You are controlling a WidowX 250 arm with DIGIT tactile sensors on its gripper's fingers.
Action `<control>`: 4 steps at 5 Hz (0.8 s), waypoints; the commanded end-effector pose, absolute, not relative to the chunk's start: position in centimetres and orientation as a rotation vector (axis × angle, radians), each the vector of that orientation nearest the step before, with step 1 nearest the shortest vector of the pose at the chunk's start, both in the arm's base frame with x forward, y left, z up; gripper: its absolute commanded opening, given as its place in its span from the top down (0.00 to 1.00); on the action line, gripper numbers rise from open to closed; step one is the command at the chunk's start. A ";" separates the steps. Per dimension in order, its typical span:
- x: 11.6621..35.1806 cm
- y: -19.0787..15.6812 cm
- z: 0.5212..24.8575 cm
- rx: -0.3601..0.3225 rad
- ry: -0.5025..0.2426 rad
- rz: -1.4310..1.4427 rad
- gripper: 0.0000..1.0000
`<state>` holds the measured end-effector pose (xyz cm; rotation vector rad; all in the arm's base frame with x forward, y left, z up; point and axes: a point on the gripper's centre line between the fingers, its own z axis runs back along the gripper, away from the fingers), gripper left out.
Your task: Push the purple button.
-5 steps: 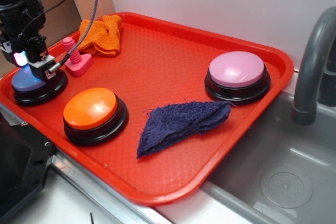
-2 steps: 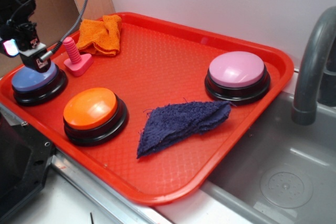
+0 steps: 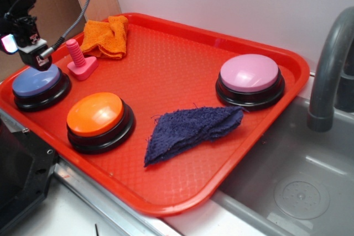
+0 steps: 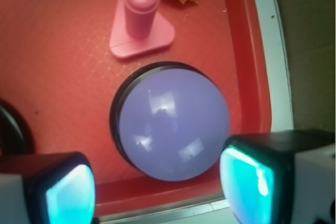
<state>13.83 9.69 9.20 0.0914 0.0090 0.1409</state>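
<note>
Exterior view: a fixed camera set high off the red tray's (image 3: 166, 203) front corner, looking obliquely down across the whole tray toward the wall, with a sink at right. Wrist view: a close camera looking straight down between the two fingers (image 4: 260, 179), whose lit pads fill the lower corners. Shared region: the purple button (image 3: 36, 81) (image 4: 173, 124) ahead of the fingers, the pink peg (image 3: 81, 62) (image 4: 140, 22) beyond it, and the adjacent tray rim.

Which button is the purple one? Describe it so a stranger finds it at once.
Start at the red tray and go to its left corner, under the gripper. The purple button sits there beside a pink peg. Its periwinkle dome differs from the orange button nearby and the pale pink button opposite.
</note>
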 end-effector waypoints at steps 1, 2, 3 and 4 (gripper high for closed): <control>14.7 10.1 11.7 0.121 -0.054 0.135 0.00; 14.7 9.9 12.3 0.124 -0.061 0.136 0.00; 14.6 9.8 12.9 0.125 -0.081 0.151 0.00; 14.5 9.8 13.3 0.120 -0.086 0.153 0.00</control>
